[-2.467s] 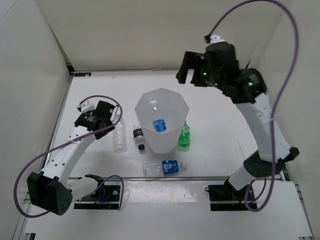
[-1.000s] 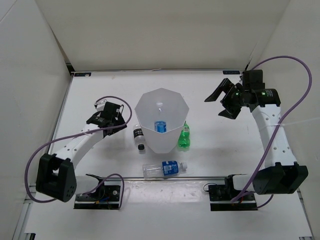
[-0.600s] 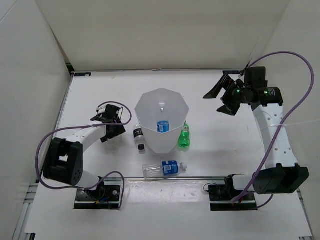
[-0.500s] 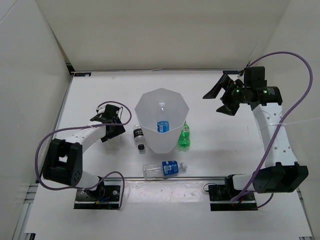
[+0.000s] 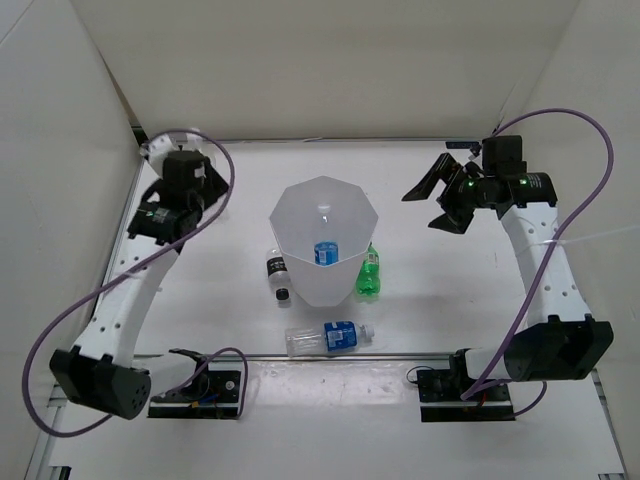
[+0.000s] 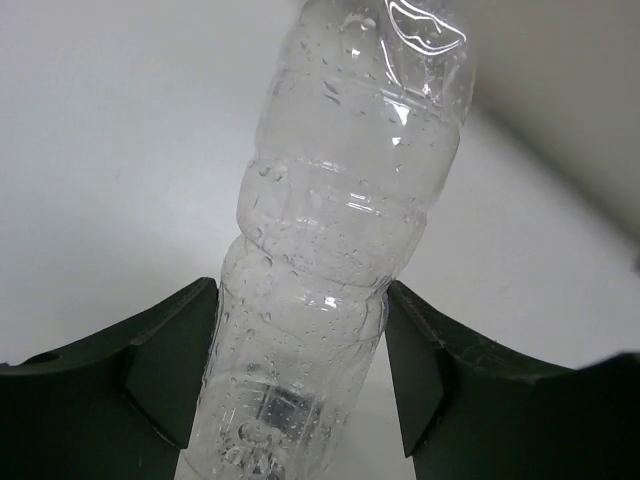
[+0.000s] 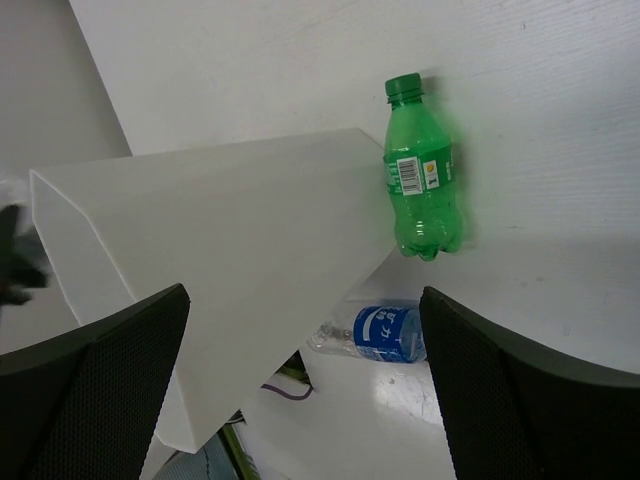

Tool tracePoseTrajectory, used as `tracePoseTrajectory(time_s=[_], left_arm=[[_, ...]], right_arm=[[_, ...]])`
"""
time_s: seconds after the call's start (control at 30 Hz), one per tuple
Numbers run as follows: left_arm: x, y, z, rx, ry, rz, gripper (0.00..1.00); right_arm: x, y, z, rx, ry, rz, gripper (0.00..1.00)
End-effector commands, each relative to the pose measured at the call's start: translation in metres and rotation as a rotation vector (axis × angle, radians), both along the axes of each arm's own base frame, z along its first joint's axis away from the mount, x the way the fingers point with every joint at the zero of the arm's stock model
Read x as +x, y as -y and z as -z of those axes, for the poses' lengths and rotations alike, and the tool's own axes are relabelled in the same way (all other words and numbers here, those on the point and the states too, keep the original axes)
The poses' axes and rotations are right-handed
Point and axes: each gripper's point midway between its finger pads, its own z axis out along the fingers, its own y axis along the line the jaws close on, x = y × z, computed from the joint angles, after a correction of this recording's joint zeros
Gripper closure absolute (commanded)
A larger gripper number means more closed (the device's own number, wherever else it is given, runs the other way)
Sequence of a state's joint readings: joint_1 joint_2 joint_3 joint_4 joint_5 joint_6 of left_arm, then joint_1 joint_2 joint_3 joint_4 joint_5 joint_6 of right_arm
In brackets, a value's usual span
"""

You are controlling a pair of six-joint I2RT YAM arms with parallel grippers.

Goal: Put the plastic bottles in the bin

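Observation:
My left gripper (image 6: 300,380) is shut on the plain clear bottle (image 6: 340,250), with a finger pressed on each side of its lower body. In the top view this gripper (image 5: 158,218) hangs raised at the far left, well away from the bin (image 5: 300,285), and its bottle is hard to make out. One blue-labelled bottle (image 5: 322,252) lies inside the bin. My right gripper (image 5: 435,195) stands open and empty, right of the bin. The green bottle (image 7: 420,180) lies against the bin's right side.
A black-labelled bottle (image 5: 277,275) lies at the bin's left foot. Another blue-labelled bottle (image 5: 330,337) lies in front of the bin. White walls close the table at the left, back and right.
My left gripper closed on the clear bottle beside the bin, then lifted it up and away toward the back. The right gripper moved down and sideways.

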State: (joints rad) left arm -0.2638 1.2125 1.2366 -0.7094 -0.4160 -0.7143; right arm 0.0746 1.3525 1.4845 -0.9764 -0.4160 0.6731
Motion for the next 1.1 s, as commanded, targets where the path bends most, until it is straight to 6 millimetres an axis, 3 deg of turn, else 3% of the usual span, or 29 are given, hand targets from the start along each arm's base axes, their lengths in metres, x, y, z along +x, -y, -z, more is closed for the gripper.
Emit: tracePoseTrajectory(time_s=[0.0, 0.03, 0.07, 0.2, 0.23, 0.37, 0.47, 0.57, 0.6, 0.73, 0.8, 0.83, 0.87, 1.0, 1.07], left_arm=[[-0.003, -0.005, -0.089, 0.005, 0.202, -0.009, 0.36], [-0.003, 0.001, -0.116, -0.015, 0.262, 0.004, 0.38], [-0.005, 0.006, -0.128, -0.016, 0.288, 0.025, 0.39], [-0.009, 0.05, -0.155, -0.071, 0.354, 0.171, 0.38], [-0.014, 0.071, -0.159, -0.094, 0.367, 0.237, 0.38], [-0.02, 0.136, -0.146, -0.12, 0.343, 0.404, 0.38], [-0.032, 0.179, -0.155, -0.083, 0.36, 0.506, 0.38], [-0.045, 0.21, -0.152, -0.06, 0.353, 0.583, 0.38], [-0.046, 0.215, -0.141, -0.045, 0.332, 0.592, 0.38], [-0.059, 0.226, -0.117, -0.031, 0.287, 0.622, 0.3], [-0.067, 0.224, -0.121, -0.042, 0.3, 0.633, 0.15], [-0.069, 0.218, -0.123, -0.042, 0.308, 0.623, 0.0], [-0.071, 0.215, -0.127, -0.037, 0.318, 0.626, 0.0], [-0.073, 0.191, -0.176, -0.004, 0.427, 0.581, 0.0], [-0.077, 0.169, -0.212, -0.007, 0.506, 0.523, 0.0]], right_arm=[[0.002, -0.006, -0.003, 0.023, 0.023, -0.024, 0.01], [0.0, -0.006, 0.001, 0.023, 0.013, -0.024, 0.01], [0.0, -0.006, 0.001, 0.023, 0.013, -0.024, 0.01], [-0.002, -0.007, 0.011, 0.014, -0.008, -0.027, 0.01], [0.001, -0.006, 0.011, 0.006, 0.002, -0.02, 0.01], [-0.002, -0.004, 0.016, -0.002, -0.009, -0.015, 0.01], [-0.002, -0.001, 0.015, -0.018, 0.011, 0.0, 0.01], [-0.002, 0.002, 0.018, -0.035, 0.019, 0.013, 0.01], [-0.003, 0.002, 0.022, -0.036, 0.005, 0.013, 0.01], [-0.002, 0.005, 0.044, -0.057, -0.035, 0.025, 0.0], [-0.001, 0.005, 0.052, -0.059, -0.051, 0.025, 0.0], [0.002, 0.006, 0.06, -0.067, -0.063, 0.03, 0.0], [0.0, 0.006, 0.066, -0.069, -0.075, 0.029, 0.0], [0.007, -0.005, 0.092, -0.082, -0.108, -0.015, 0.0], [0.015, -0.017, 0.109, -0.092, -0.128, -0.058, 0.0]])
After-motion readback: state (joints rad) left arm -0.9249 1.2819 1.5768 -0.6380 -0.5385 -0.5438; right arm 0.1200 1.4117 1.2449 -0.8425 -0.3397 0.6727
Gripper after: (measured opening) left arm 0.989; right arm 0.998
